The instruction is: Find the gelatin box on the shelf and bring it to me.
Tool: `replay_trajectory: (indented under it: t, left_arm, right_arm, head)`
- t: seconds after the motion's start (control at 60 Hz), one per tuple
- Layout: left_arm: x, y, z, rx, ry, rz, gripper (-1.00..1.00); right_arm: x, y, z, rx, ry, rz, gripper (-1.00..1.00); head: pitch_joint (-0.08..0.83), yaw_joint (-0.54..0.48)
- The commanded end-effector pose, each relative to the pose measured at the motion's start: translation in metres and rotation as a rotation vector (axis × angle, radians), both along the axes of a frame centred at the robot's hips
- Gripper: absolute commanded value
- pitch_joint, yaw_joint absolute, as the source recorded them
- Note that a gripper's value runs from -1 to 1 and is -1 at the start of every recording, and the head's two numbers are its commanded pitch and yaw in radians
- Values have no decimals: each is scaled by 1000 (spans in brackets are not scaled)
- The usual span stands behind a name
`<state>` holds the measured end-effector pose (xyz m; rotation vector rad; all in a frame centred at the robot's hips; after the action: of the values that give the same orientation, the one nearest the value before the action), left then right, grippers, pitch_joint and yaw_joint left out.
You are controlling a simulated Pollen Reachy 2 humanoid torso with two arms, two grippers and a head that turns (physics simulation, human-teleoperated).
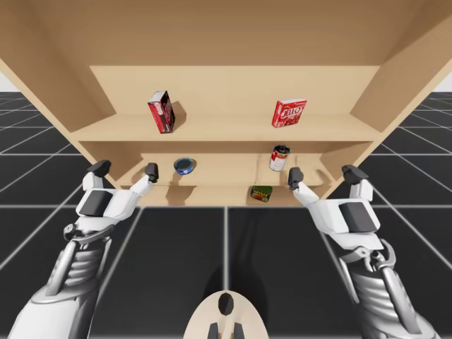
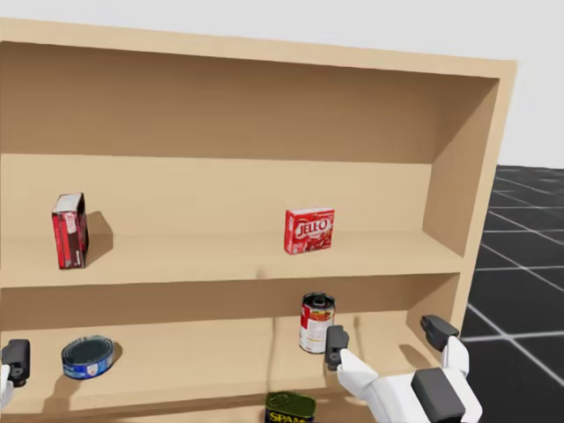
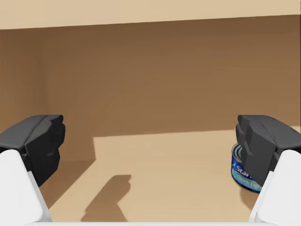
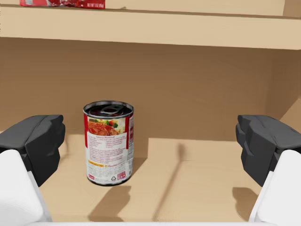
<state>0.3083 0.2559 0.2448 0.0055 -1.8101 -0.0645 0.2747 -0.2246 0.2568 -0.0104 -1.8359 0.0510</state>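
Note:
The gelatin box (image 1: 289, 113) is a small red box standing on the upper shelf board (image 1: 226, 129), right of the middle; it shows too in the head view (image 2: 308, 231). In the right wrist view its lower edge (image 4: 61, 3) sits above and to one side of the gripper. My right gripper (image 1: 325, 174) is open at the lower shelf, below the box, with a red and white can (image 4: 109, 142) ahead of it. My left gripper (image 1: 125, 169) is open at the lower shelf's left end, holding nothing.
A taller red box (image 1: 162, 111) stands on the upper shelf at the left. A flat blue can (image 3: 244, 172) lies on the lower shelf beside my left gripper. A green and yellow tin (image 1: 262, 193) sits on another board below the lower shelf. The shelf stands ahead of both arms.

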Motion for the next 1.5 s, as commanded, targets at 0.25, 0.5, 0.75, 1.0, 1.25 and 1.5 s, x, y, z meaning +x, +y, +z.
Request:
replay_trajectory:
  t: [0.25, 0.5, 0.75, 1.0, 1.25, 1.5]
  left_arm:
    - [0, -1, 0, -11, 4, 1, -1000]
    - [0, 1, 0, -18, 6, 1, -1000]
    - [0, 1, 0, -18, 6, 1, -1000]
    - [1, 4, 0, -24, 6, 5, -1000]
    - [2, 5, 0, -27, 13, 7, -1000]
    - [2, 5, 0, -29, 15, 7, -1000]
  right_arm:
    - [-36, 10, 41, 34, -5, 119, -1000]
    - [-61, 23, 111, -9, -33, 183, -1000]
    - [-35, 32, 146, -8, 4, 218, -1000]
    - [24, 46, 147, 18, 124, 257, -1000]
    - [66, 48, 137, 66, 227, 209, -1000]
    - [90, 45, 128, 65, 274, 134, -1000]
  head:
    - [153, -270]
    - [160, -263]
    - [158, -262]
    - [163, -256]
    - [170, -255]
    - [178, -251]
